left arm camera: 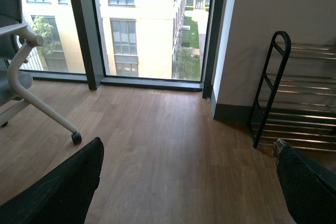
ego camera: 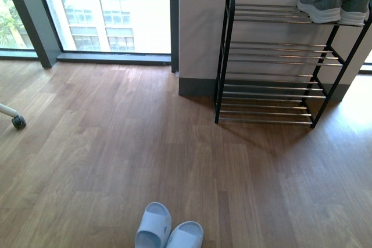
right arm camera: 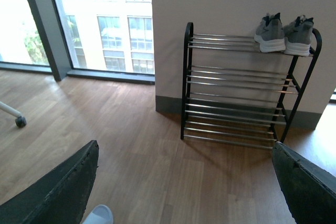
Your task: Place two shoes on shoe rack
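Two pale blue slide sandals [ego camera: 168,232] lie side by side on the wood floor at the near edge of the front view; the toe of one sandal [right arm camera: 98,215] shows in the right wrist view. A black-framed shoe rack [ego camera: 273,62] with silver rod shelves stands against the wall at the far right, also in the left and right wrist views. Two grey knit sneakers [ego camera: 336,1] sit on its top shelf at the right end, sneakers [right arm camera: 284,34]. My left gripper [left arm camera: 189,153] and right gripper [right arm camera: 186,153] are both open above bare floor, holding nothing.
A floor-to-ceiling window [ego camera: 104,10] with a dark frame fills the far left. A white chair leg with a caster [ego camera: 17,121] reaches in at the left, seen as a chair base [left arm camera: 47,108] in the left wrist view. Wood floor [ego camera: 145,143] spreads between sandals and rack.
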Robot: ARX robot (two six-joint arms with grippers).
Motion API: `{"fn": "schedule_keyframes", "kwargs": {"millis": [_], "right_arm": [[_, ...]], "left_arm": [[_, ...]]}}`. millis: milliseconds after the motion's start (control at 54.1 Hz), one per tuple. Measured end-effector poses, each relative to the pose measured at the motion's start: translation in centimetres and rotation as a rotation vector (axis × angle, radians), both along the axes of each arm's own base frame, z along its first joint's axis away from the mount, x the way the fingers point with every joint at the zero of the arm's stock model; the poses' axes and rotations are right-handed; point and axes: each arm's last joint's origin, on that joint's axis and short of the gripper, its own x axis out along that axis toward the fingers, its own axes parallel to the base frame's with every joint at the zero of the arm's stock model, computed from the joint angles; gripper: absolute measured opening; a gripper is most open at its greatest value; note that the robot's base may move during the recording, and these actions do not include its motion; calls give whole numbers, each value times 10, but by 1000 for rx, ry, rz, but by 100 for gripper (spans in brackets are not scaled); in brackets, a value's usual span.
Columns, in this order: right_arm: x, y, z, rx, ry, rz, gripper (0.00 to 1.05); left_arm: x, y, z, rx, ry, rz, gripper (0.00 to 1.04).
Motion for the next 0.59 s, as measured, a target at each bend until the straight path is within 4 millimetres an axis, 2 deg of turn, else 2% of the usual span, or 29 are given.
{"fn": "schedule_keyframes", "kwargs": {"millis": [592], "right_arm": [[0,0,0,0,0,0,96]], "left_arm": [[0,0,0,0,0,0,95]]}}
